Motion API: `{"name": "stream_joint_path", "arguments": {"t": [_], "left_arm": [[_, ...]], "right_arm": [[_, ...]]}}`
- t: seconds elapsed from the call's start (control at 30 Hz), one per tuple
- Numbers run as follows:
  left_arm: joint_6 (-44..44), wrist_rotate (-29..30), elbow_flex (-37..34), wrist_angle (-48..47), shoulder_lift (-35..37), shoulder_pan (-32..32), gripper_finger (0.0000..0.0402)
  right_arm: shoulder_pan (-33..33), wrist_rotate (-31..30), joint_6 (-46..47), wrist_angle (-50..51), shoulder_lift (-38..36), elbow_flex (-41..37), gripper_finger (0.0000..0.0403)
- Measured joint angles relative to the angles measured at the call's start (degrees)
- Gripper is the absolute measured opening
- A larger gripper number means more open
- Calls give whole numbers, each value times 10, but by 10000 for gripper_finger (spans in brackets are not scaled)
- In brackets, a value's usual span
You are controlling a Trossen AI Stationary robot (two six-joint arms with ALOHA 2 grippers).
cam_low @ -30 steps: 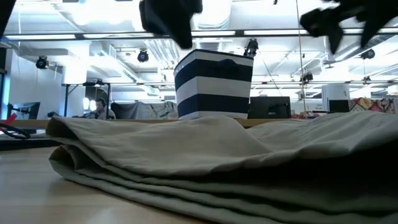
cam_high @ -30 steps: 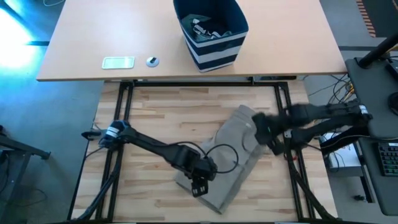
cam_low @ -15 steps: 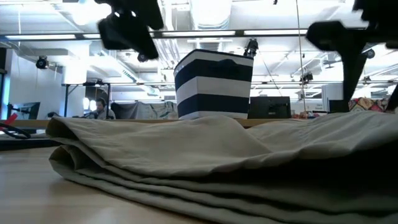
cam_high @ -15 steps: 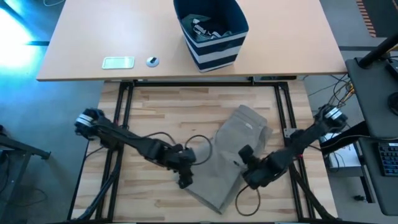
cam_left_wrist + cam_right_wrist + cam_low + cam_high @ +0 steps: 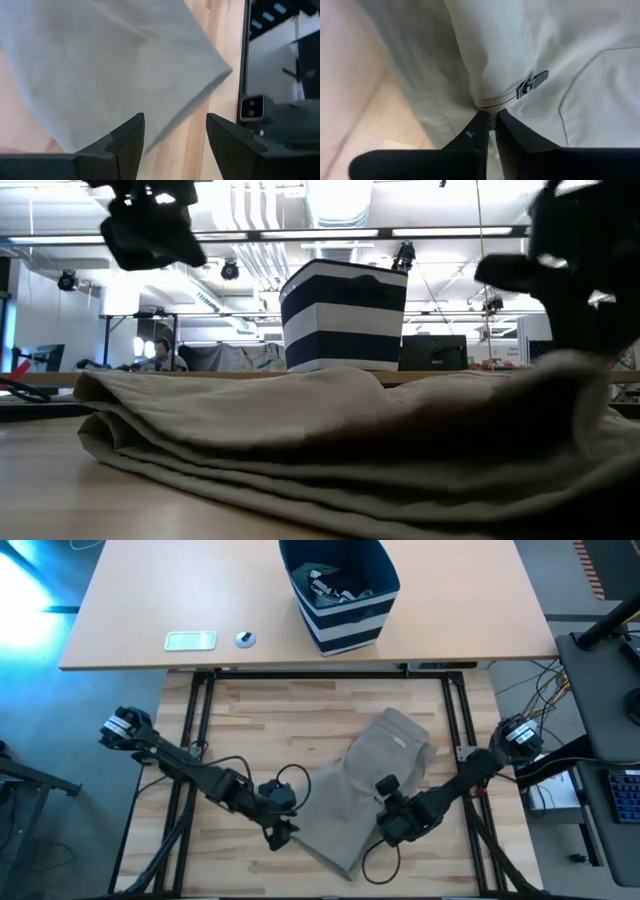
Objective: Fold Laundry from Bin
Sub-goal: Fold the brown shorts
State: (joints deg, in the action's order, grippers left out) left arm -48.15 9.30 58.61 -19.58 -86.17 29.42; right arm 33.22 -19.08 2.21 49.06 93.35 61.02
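The beige garment (image 5: 375,790) lies folded into a slanted strip on the near wooden surface (image 5: 260,720), between the two arms, and it looks like light, limp trousers: soft cloth that will sag and slide over its own layers instead of holding a shape. A zip pull and a stitched seam show in the right wrist view, so the firmer hemmed or seamed edges are the sensible places to take hold, since a pinch there gathers fewer loose layers than one in the open middle of a panel. The right claw (image 5: 392,827) sits low at the garment's near right edge, its fingers (image 5: 485,132) clenched tight on a fold of the beige cloth just by the zip; how many layers it has caught I cannot tell from these views. The left claw (image 5: 281,833) hangs just off the garment's near left corner, fingers (image 5: 127,140) released and well parted, with nothing between them; the cloth's corner lies just ahead of it on the wood. Farther back, on the paler surface (image 5: 120,630) beyond, the striped navy bin (image 5: 340,590) stands upright with more laundry (image 5: 330,585) inside, well apart from both arms.
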Motion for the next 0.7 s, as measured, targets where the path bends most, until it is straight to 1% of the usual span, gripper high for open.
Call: {"name": "stream_joint_path", "arguments": {"t": [0.1, 0.2, 0.3, 0.4, 0.53, 0.6, 0.7], "left_arm": [[-12, -7, -4, -3, -8, 24, 196], [-35, -7, -10, 7, -22, 61, 196], [-46, -1, -18, 1, -52, 90, 196], [-36, 49, -17, 5, -90, 104, 196], [18, 103, -14, 49, -150, 120, 196], [25, 119, -14, 71, -178, 128, 196], [16, 124, -14, 84, -204, 137, 195]], "right_arm": [[-3, 0, 8, 42, -15, 42, 11], [-9, 1, 12, 80, -29, 82, 10], [-19, 34, 21, 98, -38, 101, 10], [-25, 62, 24, 108, -39, 102, 9], [-29, 71, 40, 111, -39, 102, 9], [-31, 71, 54, 128, -40, 111, 9], [-32, 71, 74, 158, -41, 130, 9]]}}
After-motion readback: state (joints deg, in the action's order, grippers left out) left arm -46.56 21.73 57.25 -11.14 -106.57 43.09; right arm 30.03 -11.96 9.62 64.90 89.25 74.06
